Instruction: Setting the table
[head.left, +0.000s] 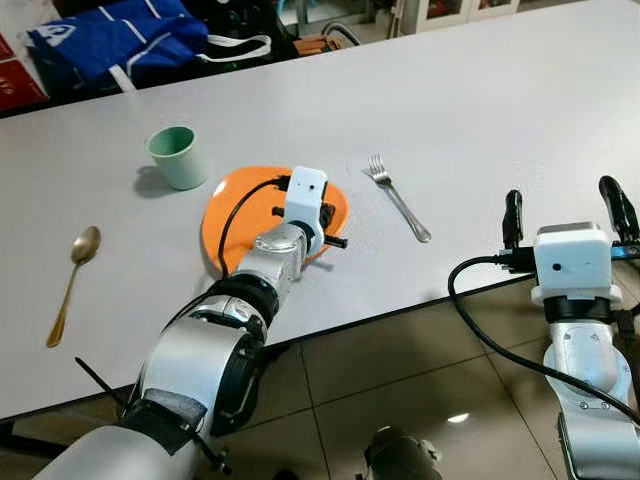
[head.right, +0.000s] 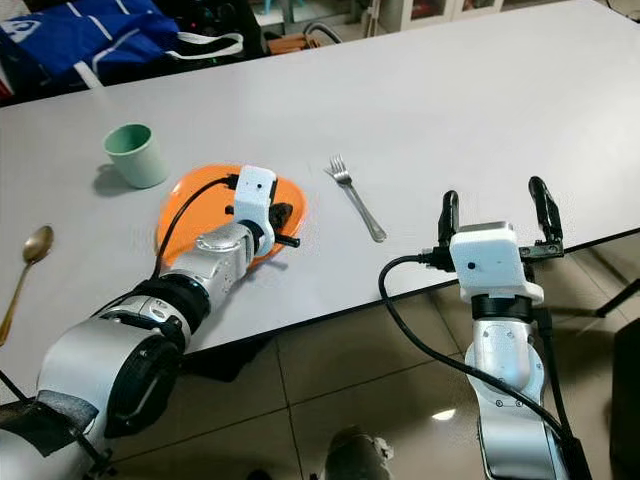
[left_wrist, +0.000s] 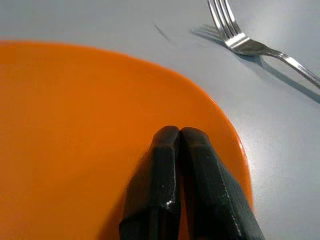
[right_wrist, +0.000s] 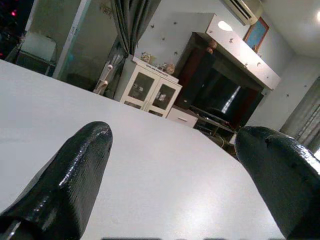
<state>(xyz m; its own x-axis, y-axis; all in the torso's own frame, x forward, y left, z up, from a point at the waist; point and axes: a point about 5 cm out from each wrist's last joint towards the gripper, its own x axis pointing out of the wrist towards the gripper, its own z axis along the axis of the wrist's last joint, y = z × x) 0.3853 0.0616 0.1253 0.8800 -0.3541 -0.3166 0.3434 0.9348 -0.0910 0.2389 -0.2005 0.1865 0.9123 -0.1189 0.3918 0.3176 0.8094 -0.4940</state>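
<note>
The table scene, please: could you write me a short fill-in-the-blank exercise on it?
1. The left pincer, fingers shut, rests on the ____ plate.
2. The fork lies on the plate's ____ side.
3. The right pincer has its fingers ____.
4. The green cup stands ____.

Missing words: orange; right; open; upright

No word, brand, number or sign can be read on anything here. The blue fabric bag with white straps (head.left: 120, 38) beyond the table bears a small white emblem, too small and blurred to make out.
</note>
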